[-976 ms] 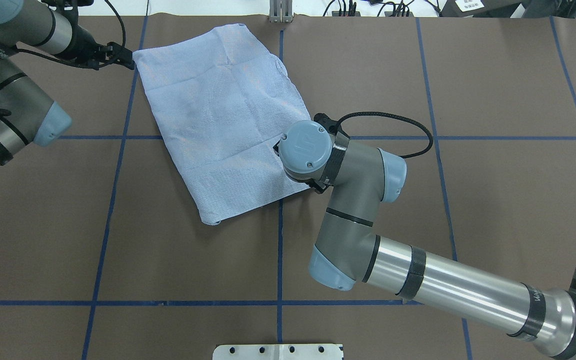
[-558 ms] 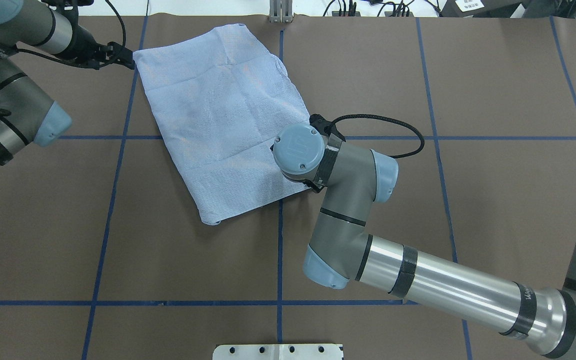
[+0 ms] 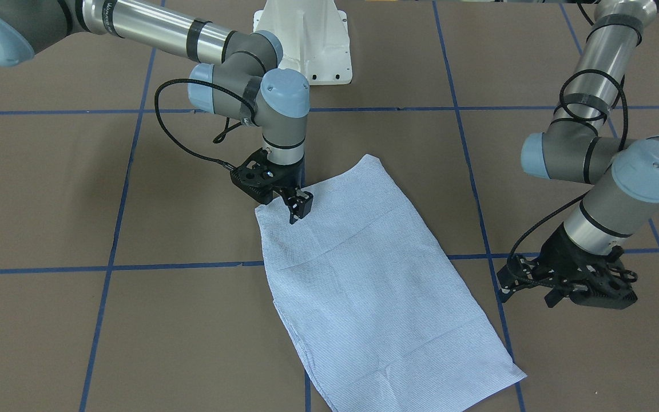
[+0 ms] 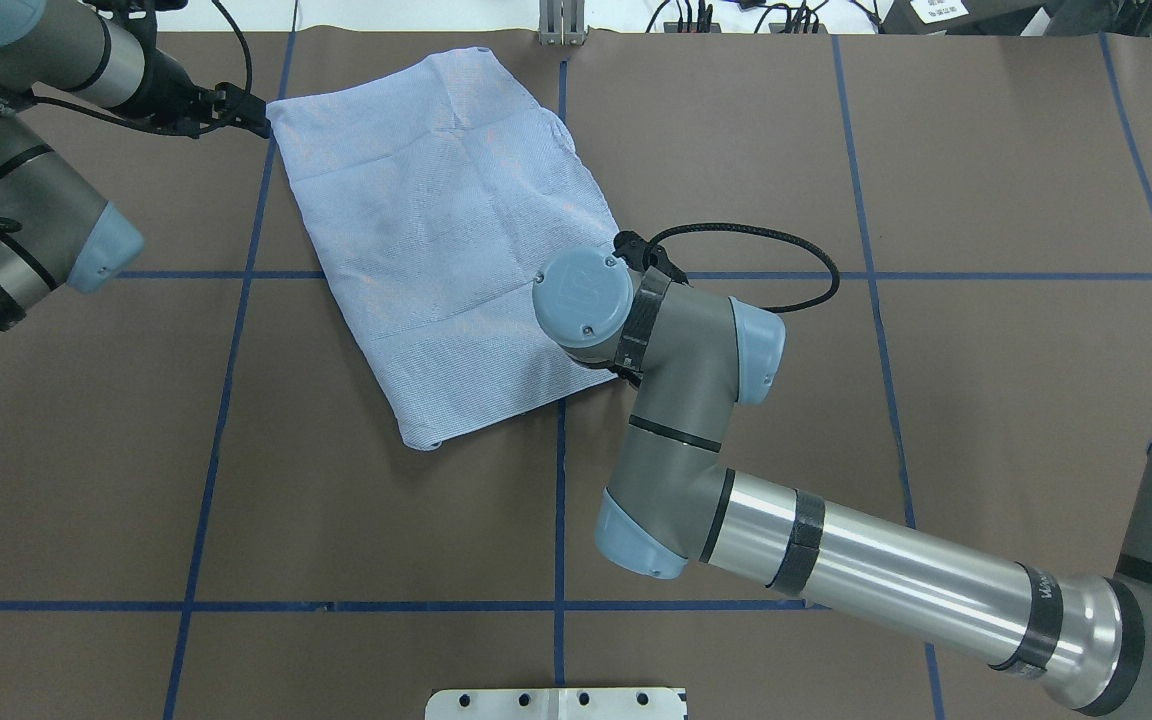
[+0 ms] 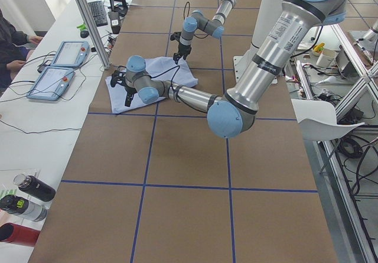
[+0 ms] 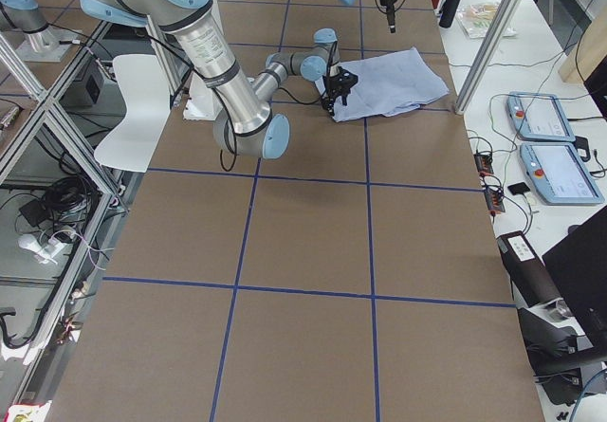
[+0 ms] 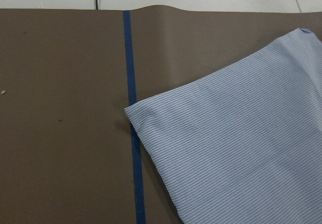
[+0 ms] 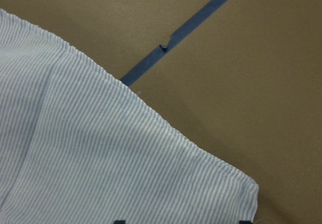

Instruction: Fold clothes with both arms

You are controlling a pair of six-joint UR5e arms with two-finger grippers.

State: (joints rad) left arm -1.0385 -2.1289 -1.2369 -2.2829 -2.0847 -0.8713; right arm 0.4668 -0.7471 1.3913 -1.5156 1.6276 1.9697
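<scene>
My left gripper [image 4: 252,112] hovers at the far left of the table [image 4: 886,450], just beside the shirt's left corner, and its jaws stand wide open. The shirt [image 4: 436,220] lies folded flat in a skewed rectangle on the far middle of the table. My right gripper [image 3: 300,209] points down over the shirt's near right corner, jaws apart above the cloth.
</scene>
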